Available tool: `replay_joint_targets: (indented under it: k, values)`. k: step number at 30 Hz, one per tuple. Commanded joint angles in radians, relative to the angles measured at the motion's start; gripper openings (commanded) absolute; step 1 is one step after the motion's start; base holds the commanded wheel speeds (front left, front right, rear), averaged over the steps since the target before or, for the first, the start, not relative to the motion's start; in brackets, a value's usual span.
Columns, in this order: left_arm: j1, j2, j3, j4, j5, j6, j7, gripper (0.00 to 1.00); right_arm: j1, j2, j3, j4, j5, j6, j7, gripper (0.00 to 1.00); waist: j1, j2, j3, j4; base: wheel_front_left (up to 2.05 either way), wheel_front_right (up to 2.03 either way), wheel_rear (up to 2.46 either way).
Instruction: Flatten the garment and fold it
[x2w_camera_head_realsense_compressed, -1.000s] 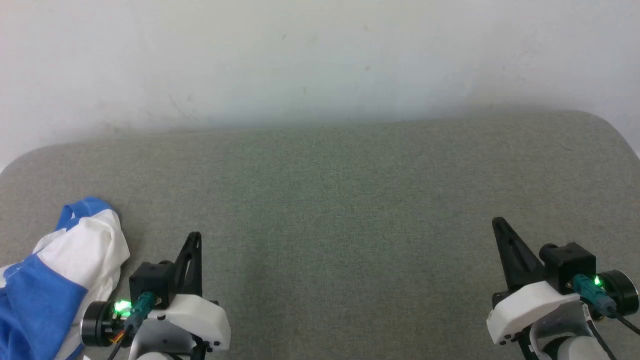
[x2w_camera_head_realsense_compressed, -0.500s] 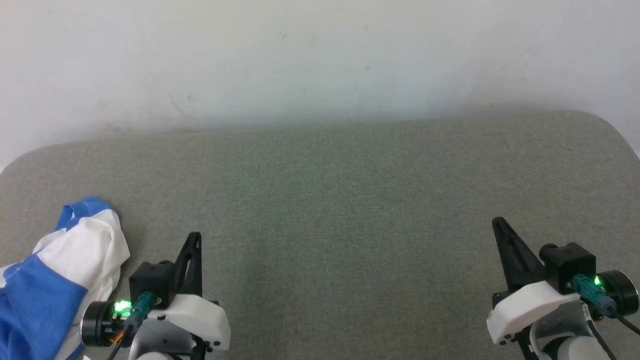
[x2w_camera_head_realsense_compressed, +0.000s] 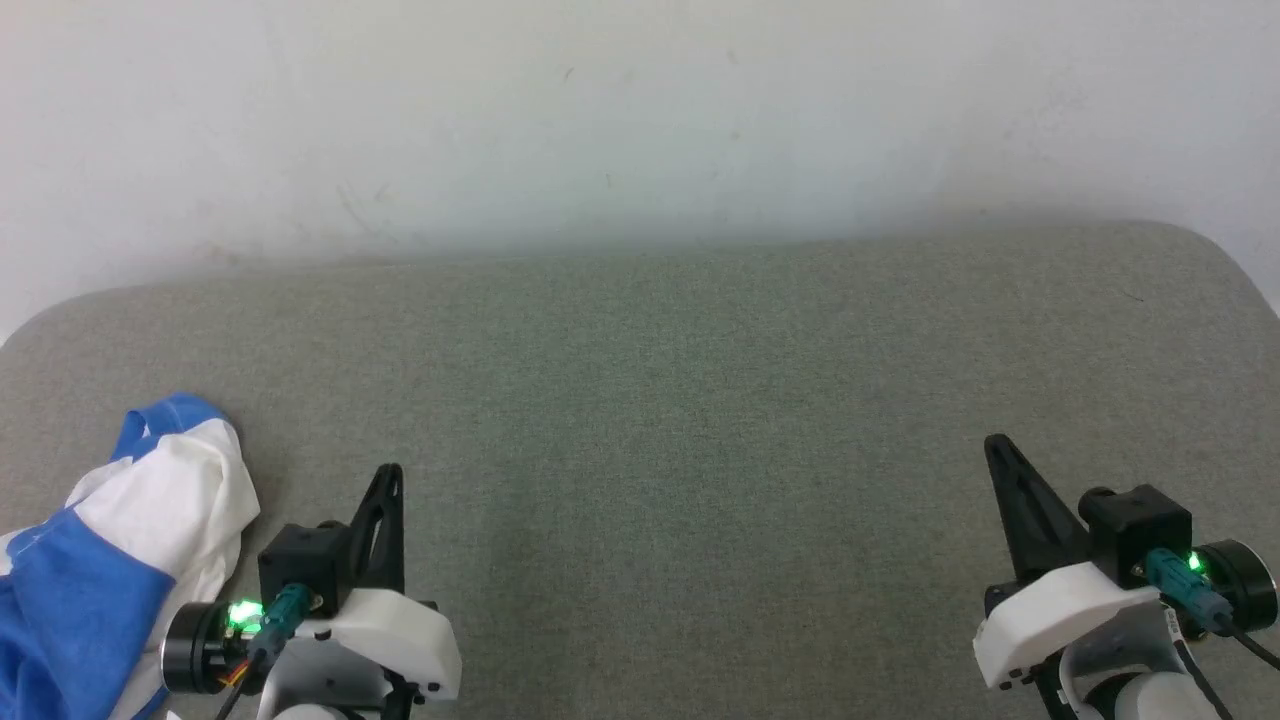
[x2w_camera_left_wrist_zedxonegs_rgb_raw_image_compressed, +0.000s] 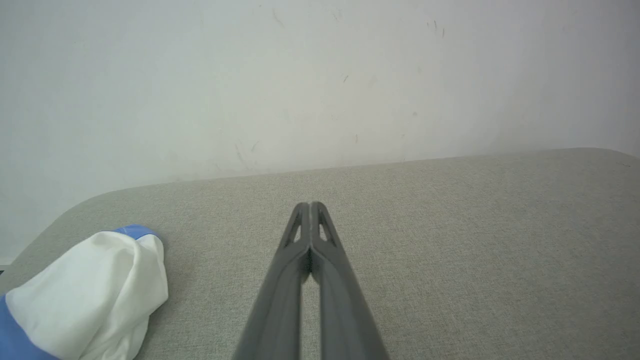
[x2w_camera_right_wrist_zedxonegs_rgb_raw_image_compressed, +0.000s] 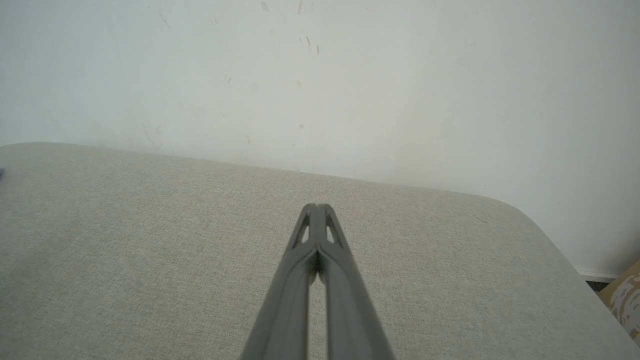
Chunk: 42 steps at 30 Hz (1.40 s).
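With the left claw (x2w_camera_head_realsense_compressed: 391, 472) and right claw (x2w_camera_head_realsense_compressed: 993, 442) pinched together empty, the bunched shirt (x2w_camera_head_realsense_compressed: 120, 540) could be shoved off the bench (x2w_camera_head_realsense_compressed: 700, 400) edge.

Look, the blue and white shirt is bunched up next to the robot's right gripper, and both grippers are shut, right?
Not quite: the shirt lies bunched up beside the left gripper, not the right gripper, as the head view shows. Both grippers are shut, as you said.

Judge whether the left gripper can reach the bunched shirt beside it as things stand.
Probably yes: the garment lies close outside the left gripper, only bare grey cushion between them. Its fingers are shut and must open first.
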Motion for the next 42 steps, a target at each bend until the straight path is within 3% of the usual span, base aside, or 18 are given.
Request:
replay_joint_targets:
  k: [1,14,15,42]
  values:
    - [-0.013,-0.002,-0.001,-0.005,0.004,0.006,0.0,0.0,-0.009,0.004,-0.001,0.002,-0.005,-0.002,0.001,0.0,0.0,0.0,0.0,0.0,0.0,0.0,0.0]
    - [-0.013,-0.002,-0.001,-0.005,0.004,0.006,0.0,0.0,-0.009,0.004,-0.001,0.002,-0.005,-0.002,0.001,0.0,0.0,0.0,0.0,0.0,0.0,0.0,0.0]
    - [0.0,0.0,0.0,0.0,0.0,0.0,0.0,1.0,0.0,0.0,0.0,0.0,0.0,0.0,0.0,1.0,0.0,0.0,0.0,0.0,0.0,0.0,0.0]
    - [-0.018,0.0,-0.015,0.013,-0.073,-0.002,-0.051,1.0,-0.002,0.0,-0.019,0.019,0.044,0.0,-0.051,1.0,0.0,0.0,0.005,0.026,0.0,0.0,0.0]
